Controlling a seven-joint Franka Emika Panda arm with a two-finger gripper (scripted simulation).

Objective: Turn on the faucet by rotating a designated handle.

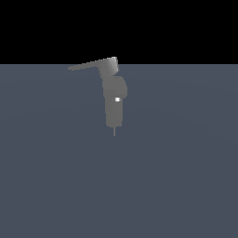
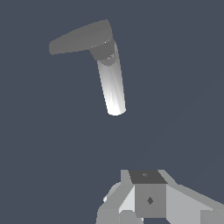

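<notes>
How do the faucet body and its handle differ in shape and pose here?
The faucet is thick and blocky with a rounded middle; the handle is a long, thin, flat bar tapering to a point. The faucet stands upright; the handle juts sideways from its top, toward the exterior view's left. The faucet carries a small white dot and a thin pin at its lower tip; the handle shows neither. Both are matte grey and joined.

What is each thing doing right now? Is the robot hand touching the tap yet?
faucet: standing upright on the grey floor, no water showing.
handle: sticking out sideways from the top of the faucet toward the exterior view's left, nothing touching it.
gripper: only partly in the wrist view, apart from the faucet, holding nothing that shows; open or shut cannot be told.
</notes>
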